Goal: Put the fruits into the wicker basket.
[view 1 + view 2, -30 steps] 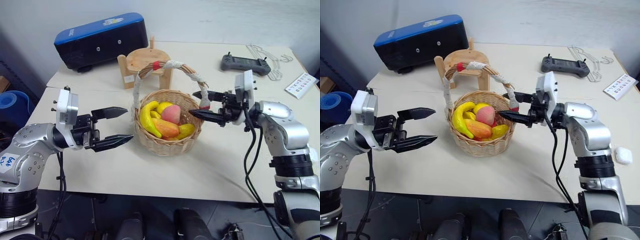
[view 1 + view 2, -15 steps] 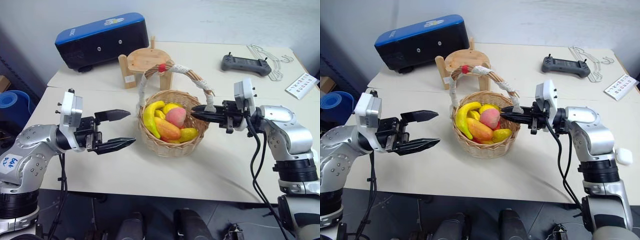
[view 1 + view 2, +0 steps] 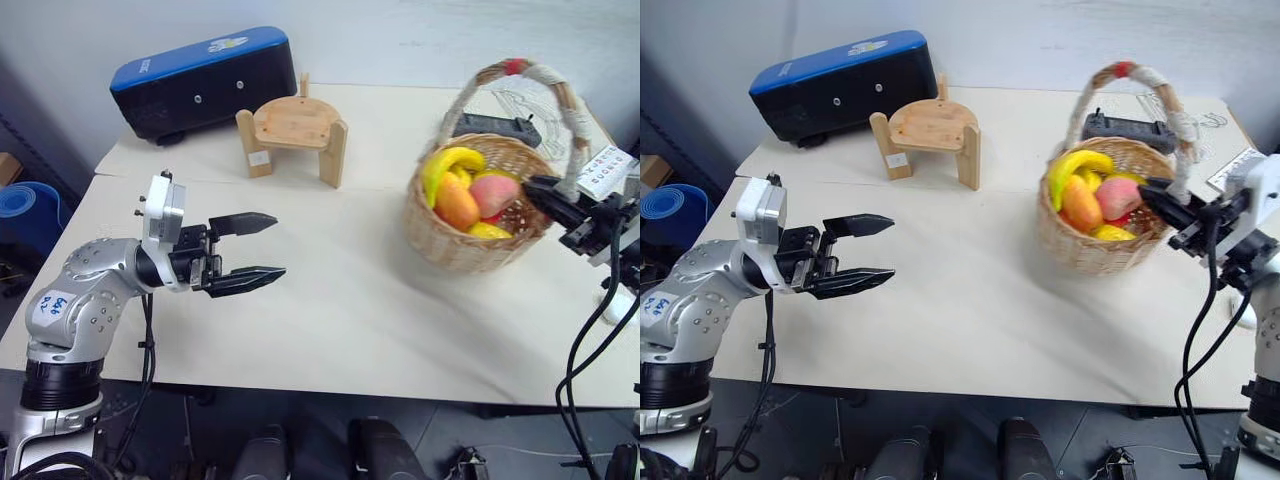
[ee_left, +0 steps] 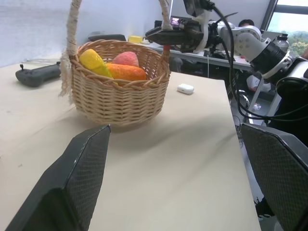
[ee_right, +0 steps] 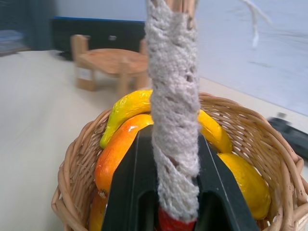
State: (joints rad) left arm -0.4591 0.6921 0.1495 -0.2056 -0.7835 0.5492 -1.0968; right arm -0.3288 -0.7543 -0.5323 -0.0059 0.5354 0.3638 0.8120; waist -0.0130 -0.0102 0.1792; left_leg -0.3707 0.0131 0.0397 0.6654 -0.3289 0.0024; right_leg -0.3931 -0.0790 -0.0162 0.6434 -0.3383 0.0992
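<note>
1. Our beige tabletop (image 3: 330, 310) carries the wicker basket (image 3: 470, 235) near its right edge.
2. Our right gripper (image 5: 166, 192) is clamped on the basket's handle (image 5: 173, 110); the left gripper (image 3: 250, 255) hangs parted, empty.
3. The fruits (image 3: 470, 195) sit inside; we judge only release remains.

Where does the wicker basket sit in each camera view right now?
Left eye view: wicker basket, right side of the table, right gripper shut on its handle.
Right eye view: basket, right of centre.
Left wrist view: basket, upper left.
Right wrist view: basket, close up behind its handle.
Shared landmark: the yellow banana inside it.
</note>
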